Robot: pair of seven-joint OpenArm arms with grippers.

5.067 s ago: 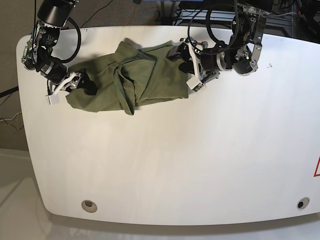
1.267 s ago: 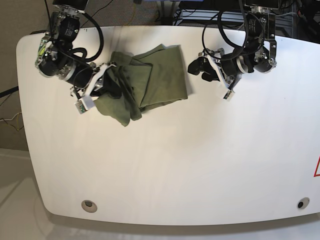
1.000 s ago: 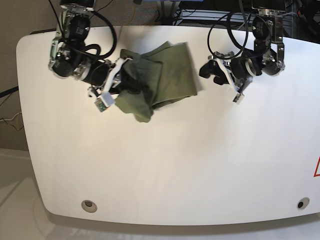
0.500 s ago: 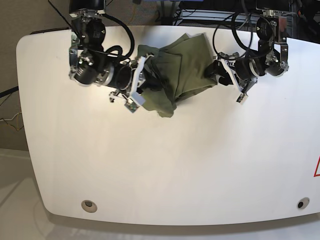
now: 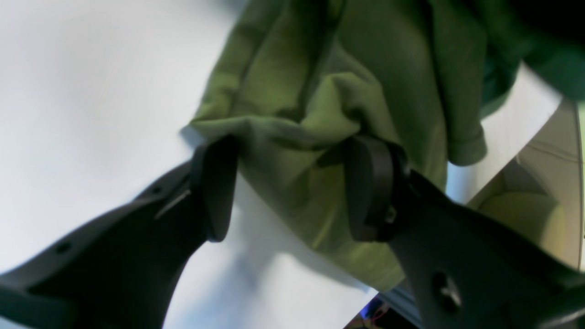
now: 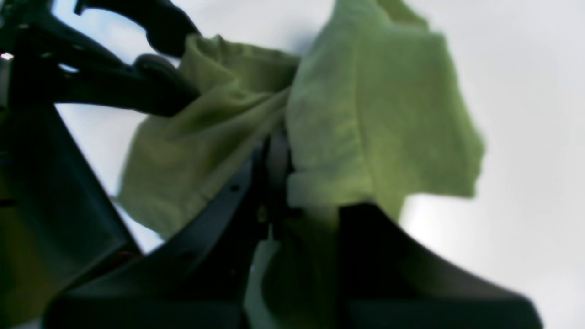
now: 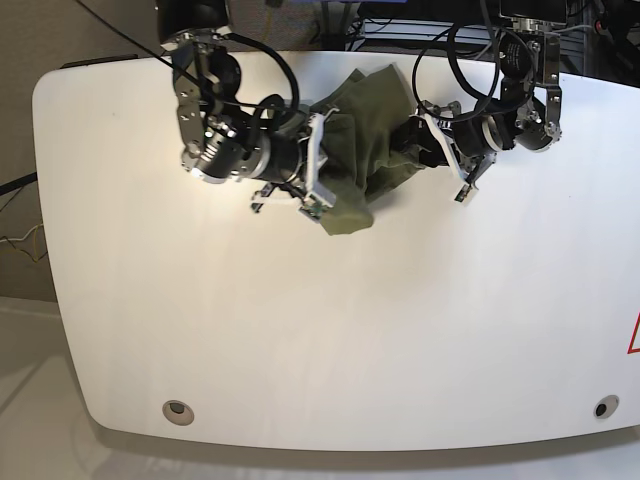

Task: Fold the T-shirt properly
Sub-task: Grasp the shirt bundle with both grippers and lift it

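my work surface is a white table [image 7: 330,330] with rounded corners, seen from above; two small round fittings sit near its front edge, one grey grommet [image 7: 178,409] at the lower left and one dark grommet [image 7: 601,408] at the lower right. a red triangular mark [image 7: 634,336] shows at the right edge. beyond the far edge lie black cables [image 7: 345,25] and dark equipment. pale floor [image 7: 25,400] borders the left side. light is even, shadows soft.

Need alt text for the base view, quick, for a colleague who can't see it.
An olive-green T-shirt lies bunched between two arms near the white table's far edge. The right end effector grips its left side; the left end effector meets its right side.
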